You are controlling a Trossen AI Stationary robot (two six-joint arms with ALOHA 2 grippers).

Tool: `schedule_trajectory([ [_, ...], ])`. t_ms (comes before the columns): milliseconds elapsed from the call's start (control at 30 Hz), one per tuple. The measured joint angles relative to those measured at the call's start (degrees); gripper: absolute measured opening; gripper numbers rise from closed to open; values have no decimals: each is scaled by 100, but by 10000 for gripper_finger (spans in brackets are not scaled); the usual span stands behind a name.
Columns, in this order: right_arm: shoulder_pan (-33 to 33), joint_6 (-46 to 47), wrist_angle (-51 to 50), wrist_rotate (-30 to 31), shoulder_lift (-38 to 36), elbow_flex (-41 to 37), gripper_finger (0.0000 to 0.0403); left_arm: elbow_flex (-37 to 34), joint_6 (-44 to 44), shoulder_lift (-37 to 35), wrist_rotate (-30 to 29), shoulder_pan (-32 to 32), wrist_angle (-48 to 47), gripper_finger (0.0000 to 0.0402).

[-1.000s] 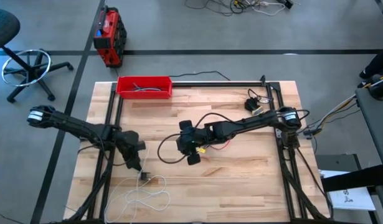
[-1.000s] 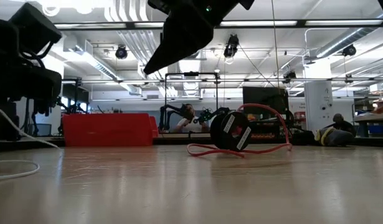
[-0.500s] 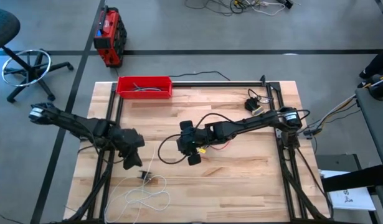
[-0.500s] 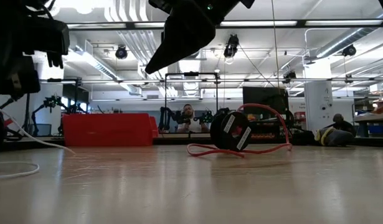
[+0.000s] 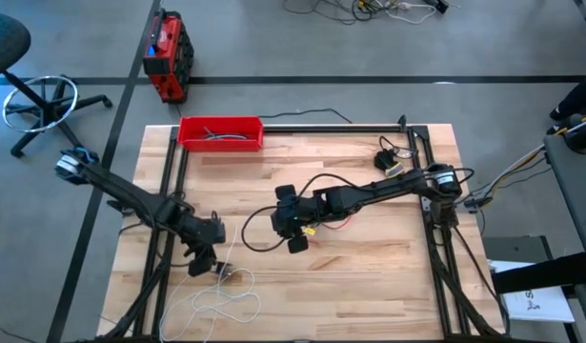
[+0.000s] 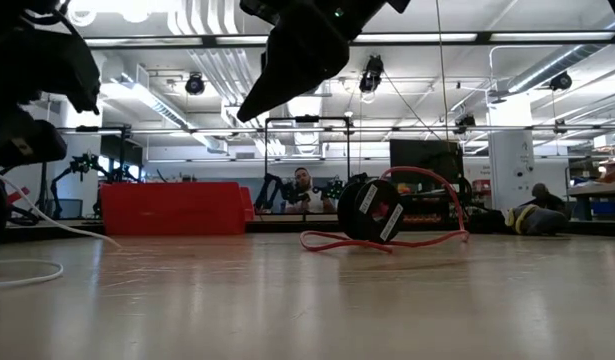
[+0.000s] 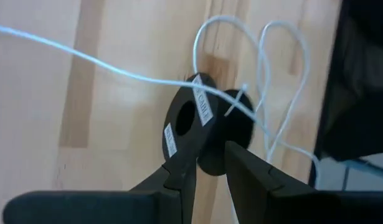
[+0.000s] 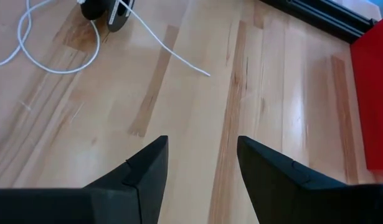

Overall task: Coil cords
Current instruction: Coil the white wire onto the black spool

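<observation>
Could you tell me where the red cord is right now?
In the high view the red cord lies mid-table, just right of the right gripper.

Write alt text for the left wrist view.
The left pincer reaches its two dark fingers around the edge of a black spool standing on the wooden table. The white cord runs from the spool across the wood, and more of it lies in loops beyond.

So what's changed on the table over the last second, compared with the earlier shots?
The left gripper stayed near the white cord's black disc, moving a little; in the left wrist view its open fingers straddle the disc. The white cord near the disc shifted slightly. The right gripper, open, and the red cord stayed put.
</observation>
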Motion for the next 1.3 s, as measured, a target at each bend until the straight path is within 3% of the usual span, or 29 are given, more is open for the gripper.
schedule_trajectory([
  [167, 0, 43, 17, 0, 0, 0, 186, -1, 153, 344, -67, -29, 254, 75],
  [300, 0, 105, 19, 0, 0, 0, 186, -3, 156, 503, -589, -29, 250, 75],
  [433, 0, 165, 17, 2, 0, 0, 186, -3, 0, 557, -747, -29, 289, 72],
  [633, 23, 195, 11, 5, -22, 0, 186, -3, -160, 536, -746, -30, 651, 7],
  [933, 62, 191, -29, 59, -399, 4, 186, 5, -206, 513, -746, -53, 775, 1],
  [1167, 87, 177, -33, 148, -450, 4, 186, 484, -253, 567, -910, -131, 782, 0],
  [1300, 104, 194, -31, 151, -450, 4, 186, 865, -94, 741, -1285, -333, 662, 0],
])
